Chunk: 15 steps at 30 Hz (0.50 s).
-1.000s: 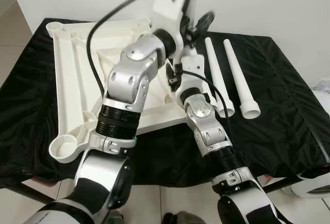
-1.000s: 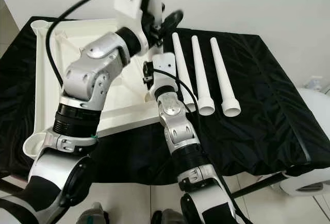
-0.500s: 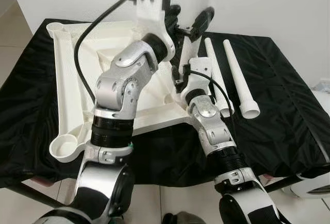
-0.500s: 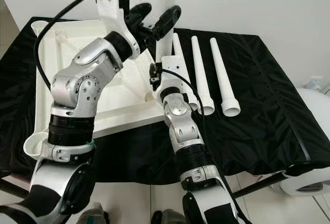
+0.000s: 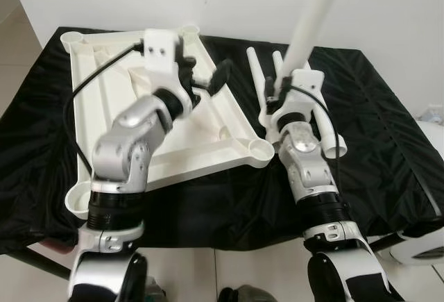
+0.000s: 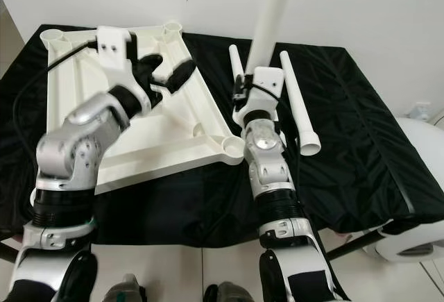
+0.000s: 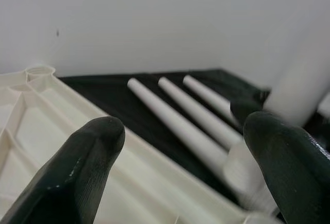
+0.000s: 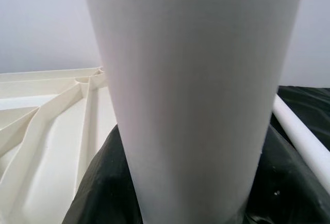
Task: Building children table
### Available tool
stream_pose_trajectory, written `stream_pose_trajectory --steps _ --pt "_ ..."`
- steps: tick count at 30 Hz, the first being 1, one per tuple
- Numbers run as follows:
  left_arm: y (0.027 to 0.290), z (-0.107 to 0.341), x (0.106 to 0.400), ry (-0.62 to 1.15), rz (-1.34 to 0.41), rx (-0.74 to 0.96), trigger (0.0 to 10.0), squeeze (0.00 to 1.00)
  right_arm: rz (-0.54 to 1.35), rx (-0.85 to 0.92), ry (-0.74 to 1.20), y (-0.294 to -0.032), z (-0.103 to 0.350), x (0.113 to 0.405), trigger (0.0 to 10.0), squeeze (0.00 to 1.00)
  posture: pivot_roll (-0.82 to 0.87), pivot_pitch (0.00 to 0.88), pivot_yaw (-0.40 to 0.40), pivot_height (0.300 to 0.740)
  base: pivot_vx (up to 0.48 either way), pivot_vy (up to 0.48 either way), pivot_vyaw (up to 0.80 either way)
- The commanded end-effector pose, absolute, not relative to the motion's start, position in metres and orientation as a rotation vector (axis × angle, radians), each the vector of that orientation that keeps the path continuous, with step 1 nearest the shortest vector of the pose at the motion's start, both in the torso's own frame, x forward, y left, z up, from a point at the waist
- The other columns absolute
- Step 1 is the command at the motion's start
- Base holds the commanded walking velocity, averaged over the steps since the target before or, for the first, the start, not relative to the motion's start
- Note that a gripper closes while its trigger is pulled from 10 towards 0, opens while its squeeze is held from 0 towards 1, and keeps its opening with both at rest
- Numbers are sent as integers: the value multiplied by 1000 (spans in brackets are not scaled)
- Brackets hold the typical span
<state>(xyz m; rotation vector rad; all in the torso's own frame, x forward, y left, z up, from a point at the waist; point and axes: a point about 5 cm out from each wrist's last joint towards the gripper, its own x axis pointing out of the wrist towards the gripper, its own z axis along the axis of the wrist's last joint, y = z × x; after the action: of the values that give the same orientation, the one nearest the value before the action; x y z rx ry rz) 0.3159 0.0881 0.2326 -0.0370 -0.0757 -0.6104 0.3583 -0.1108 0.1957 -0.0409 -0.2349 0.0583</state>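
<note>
The white children's tabletop (image 5: 104, 101) lies upside down on the black-covered table, with round leg sockets at its corners; the near right one (image 5: 260, 149) is just left of my right forearm. My right gripper (image 5: 293, 74) is shut on a white table leg (image 5: 313, 12) and holds it upright, tilted slightly right; in the right wrist view the leg (image 8: 196, 80) stands between the black fingers (image 8: 103, 183). My left gripper (image 5: 205, 73) hovers open over the tabletop's right half, holding nothing. Three more legs (image 7: 175, 126) lie side by side on the cloth beyond it.
The loose legs (image 6: 300, 107) lie right of the tabletop, partly behind my right arm. Black cloth (image 5: 388, 142) covers the table to its right and near edges. A white wall stands right behind the table. A white rounded object (image 5: 423, 253) sits low at the right.
My left gripper has come away from the leg and dropped left, over the tabletop. My right arm has raised the leg upright and moved right of the tabletop's corner.
</note>
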Motion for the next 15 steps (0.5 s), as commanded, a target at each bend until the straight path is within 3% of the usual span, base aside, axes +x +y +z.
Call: stream_pose_trajectory --steps 1,5,9,15 --pt "81 225 311 -59 -711 8 10000 0 58 -53 -263 -113 201 358 10000 0 51 0 -73 740 0 0 0" --pt "77 197 307 33 -741 83 10000 0 61 -52 -277 -114 204 358 10000 0 53 2 -77 740 0 0 0" --pt "75 160 312 236 -703 136 10000 0 76 -45 -288 -111 206 359 10000 0 62 0 -81 740 0 0 0" --pt "64 149 308 258 -748 213 10000 0 75 -44 -290 -111 207 360 10000 0 63 0 -82 740 0 0 0"
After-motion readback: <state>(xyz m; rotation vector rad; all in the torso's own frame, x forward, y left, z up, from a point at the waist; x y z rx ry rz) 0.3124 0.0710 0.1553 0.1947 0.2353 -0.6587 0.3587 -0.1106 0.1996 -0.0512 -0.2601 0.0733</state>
